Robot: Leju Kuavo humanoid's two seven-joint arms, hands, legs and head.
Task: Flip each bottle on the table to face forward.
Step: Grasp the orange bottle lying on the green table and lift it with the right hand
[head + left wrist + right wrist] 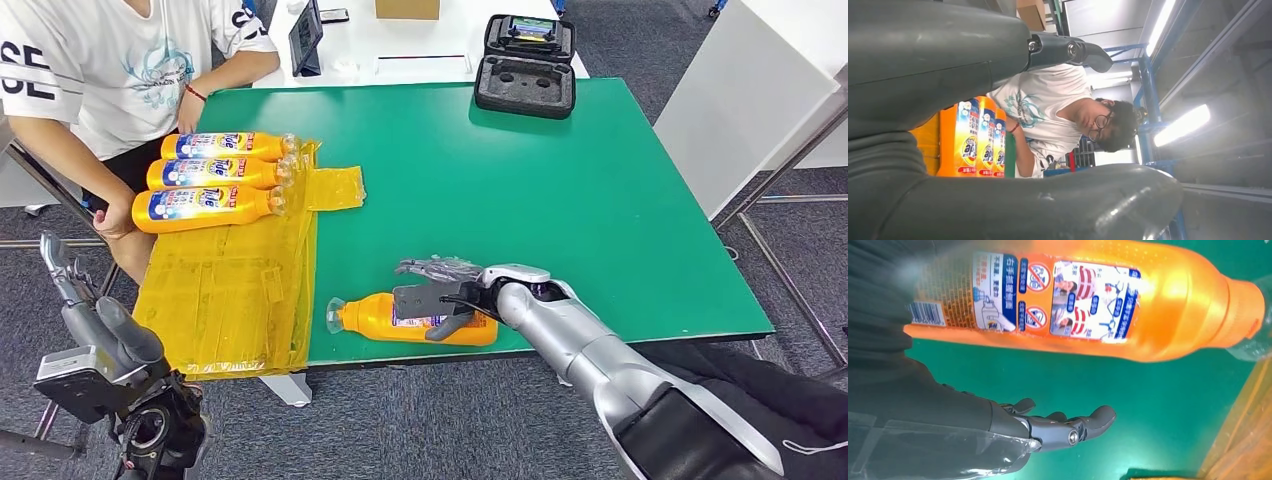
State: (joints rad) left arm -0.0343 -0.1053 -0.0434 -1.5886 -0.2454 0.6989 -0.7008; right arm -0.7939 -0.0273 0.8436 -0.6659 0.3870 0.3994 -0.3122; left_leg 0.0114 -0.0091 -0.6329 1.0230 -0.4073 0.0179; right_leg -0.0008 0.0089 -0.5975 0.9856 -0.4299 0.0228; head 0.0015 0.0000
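From the head view I see the green desk (560, 200) with one orange detergent bottle (375, 318) lying on its side near the front edge, its clear cap toward the yellow taped sheet (230, 300). My right hand (440, 290) sits over this bottle, fingers spread above its body and the thumb above the near side; I cannot tell whether it truly grips the bottle. On the yellow sheet's far end, three more orange bottles (205, 178) lie in a row with their front labels up, beside a seated person (110, 70) in a white shirt. A black foam case (525, 70) lies open at the desk's far edge. My left hand (62, 268) hangs off the desk's left side, fingers raised, nothing in it.

In the left wrist view, the grey left hand has its fingers apart, and between them I see the three bottles' labels and the person.

In the right wrist view, the bottle shows its back label with barcode, lying on the green desk; the dark fingers (1083, 424) stretch out beside it, clear of the bottle.
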